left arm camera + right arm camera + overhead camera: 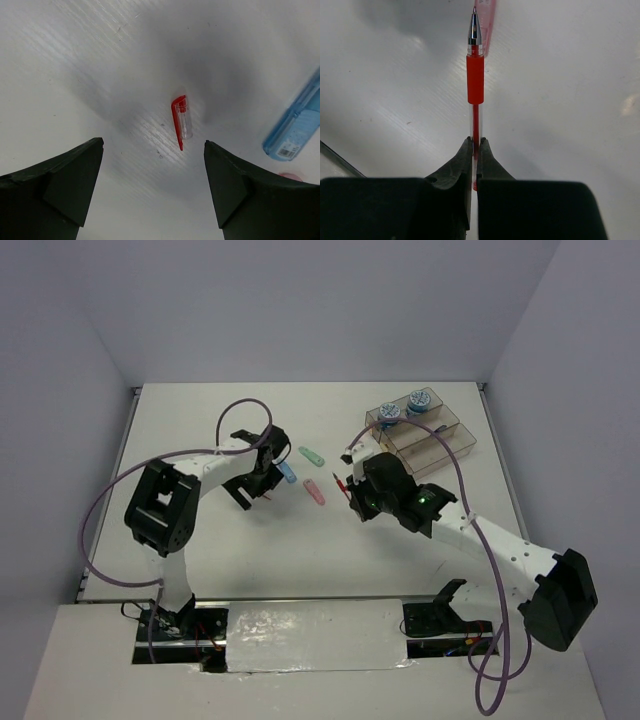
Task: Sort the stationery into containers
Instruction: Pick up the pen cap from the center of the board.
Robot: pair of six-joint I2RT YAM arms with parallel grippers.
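Right hand (475,146): we log it clenched on red pen (475,80), tip forward, likely for carrying to bins (445,440) at upper right | left hand (153,145): released, straddling red cap (180,120) on tabletop (75,75), centre frame, apparently lining up a pick.

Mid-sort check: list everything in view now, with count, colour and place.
tape rolls: two, blue-and-white, in the farthest bin
containers: three, clear brownish, joined, table's far right
green piece: one, green, mid-table
blue piece: one, blue, mid-table
pink piece: one, pink, mid-table
pen cap: one, red-and-clear, on table under left end effector
red pen: one, red, in right end effector
table: one, white
left end effector: one, black, open above pen cap
right end effector: one, black, shut on red pen
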